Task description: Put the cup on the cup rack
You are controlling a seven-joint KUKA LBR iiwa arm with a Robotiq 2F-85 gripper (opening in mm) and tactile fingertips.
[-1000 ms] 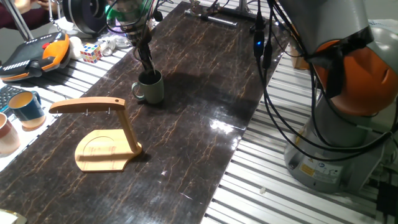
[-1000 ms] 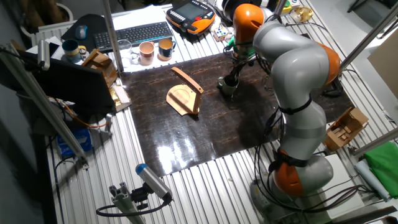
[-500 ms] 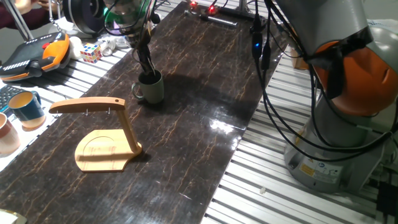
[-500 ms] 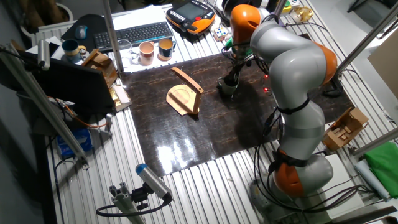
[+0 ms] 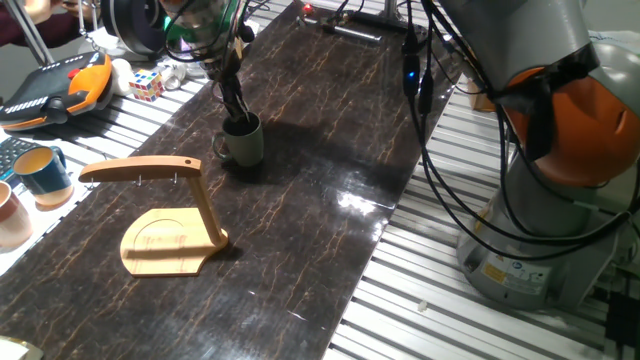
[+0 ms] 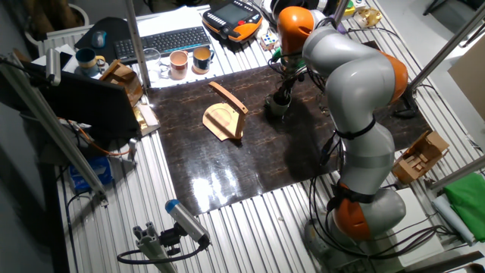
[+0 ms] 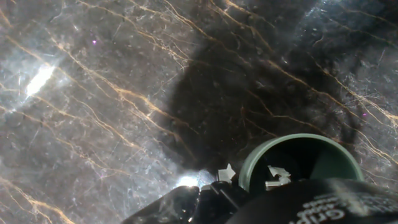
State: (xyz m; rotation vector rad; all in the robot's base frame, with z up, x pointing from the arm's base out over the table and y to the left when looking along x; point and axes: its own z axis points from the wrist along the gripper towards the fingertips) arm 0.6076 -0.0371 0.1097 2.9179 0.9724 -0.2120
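Overhead, the arm point(image 6: 356, 98) reached across the dark marbled counter point(image 5: 330, 150), wrist bent down over the cup point(image 5: 243, 140). Left of the cup and apart from it, the rack point(image 5: 165, 215) stood on its flat base, its long bar pointing away from the cup. The cup sat upright on the counter, handle toward the rack side in one fixed view. The gripper point(image 5: 236, 110) came down at the cup's mouth; dark fingers point(image 5: 231, 97) reached to the rim, at least one dipping inside. From the hand view, the green rim point(image 7: 298, 158) showed at lower right with the fingers straddling its wall, but whether they pinched it I could not tell.
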